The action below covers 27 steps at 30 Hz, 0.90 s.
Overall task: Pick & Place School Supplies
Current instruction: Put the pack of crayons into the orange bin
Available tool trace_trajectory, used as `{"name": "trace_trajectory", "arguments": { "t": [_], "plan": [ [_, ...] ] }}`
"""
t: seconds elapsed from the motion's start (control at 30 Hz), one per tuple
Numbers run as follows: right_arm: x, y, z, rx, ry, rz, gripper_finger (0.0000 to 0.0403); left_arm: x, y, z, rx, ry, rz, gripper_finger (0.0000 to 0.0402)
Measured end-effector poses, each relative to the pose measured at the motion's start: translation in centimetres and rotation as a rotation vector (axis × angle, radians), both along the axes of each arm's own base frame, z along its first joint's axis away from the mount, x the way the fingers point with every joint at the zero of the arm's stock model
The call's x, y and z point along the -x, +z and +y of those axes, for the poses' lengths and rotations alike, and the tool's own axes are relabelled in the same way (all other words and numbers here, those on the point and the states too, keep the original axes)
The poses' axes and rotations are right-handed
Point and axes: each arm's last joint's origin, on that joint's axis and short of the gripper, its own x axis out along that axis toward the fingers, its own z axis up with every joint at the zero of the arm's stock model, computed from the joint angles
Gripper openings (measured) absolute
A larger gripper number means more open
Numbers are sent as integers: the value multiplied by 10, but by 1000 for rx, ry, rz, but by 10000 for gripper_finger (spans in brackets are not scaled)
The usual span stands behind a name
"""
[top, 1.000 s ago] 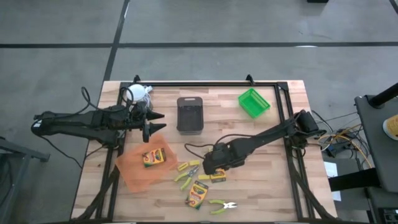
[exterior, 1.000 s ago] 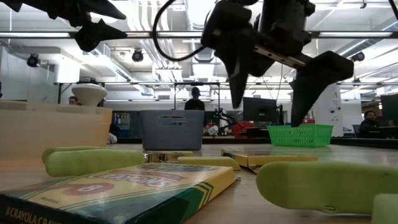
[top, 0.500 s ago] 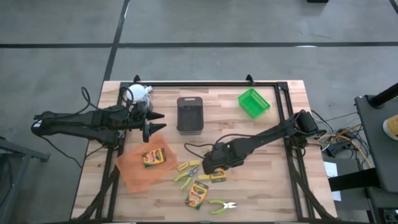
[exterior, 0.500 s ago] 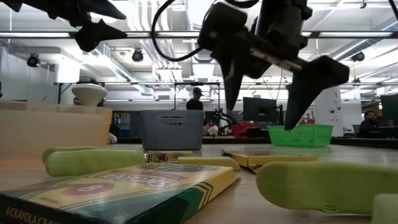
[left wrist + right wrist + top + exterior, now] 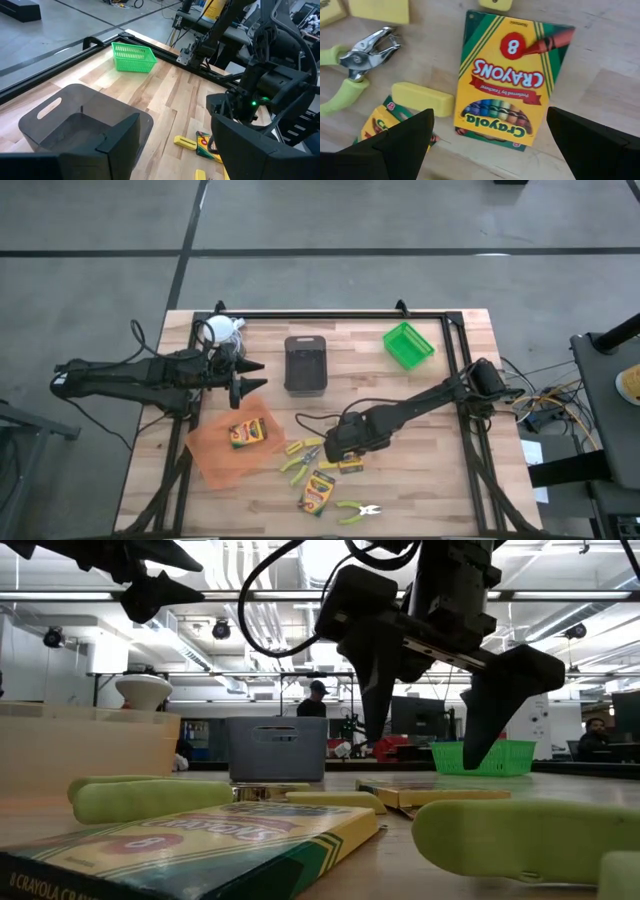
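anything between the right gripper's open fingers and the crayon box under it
Nothing: in the right wrist view the right gripper hangs open over the crayon box, with only air between.

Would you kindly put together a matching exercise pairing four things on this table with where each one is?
Things:
1. crayon box
2. green basket
3. right gripper
4. left gripper

Places:
A. far side of the table, right of the black bin
B. open, above loose supplies near the table's middle
C. lying on the orange tray
D. open, beyond the orange tray, left of the black bin

Pairs: 1-C, 2-A, 3-B, 4-D
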Motion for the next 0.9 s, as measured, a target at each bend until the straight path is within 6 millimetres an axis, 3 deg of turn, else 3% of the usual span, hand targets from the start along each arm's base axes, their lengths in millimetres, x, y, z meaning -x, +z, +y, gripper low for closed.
{"name": "trace_trajectory", "arguments": {
  "t": [0.9],
  "plan": [
    [4,-15,-3,45,-18,-21,384,0,0,0,0,1,1,250]
  ]
}}
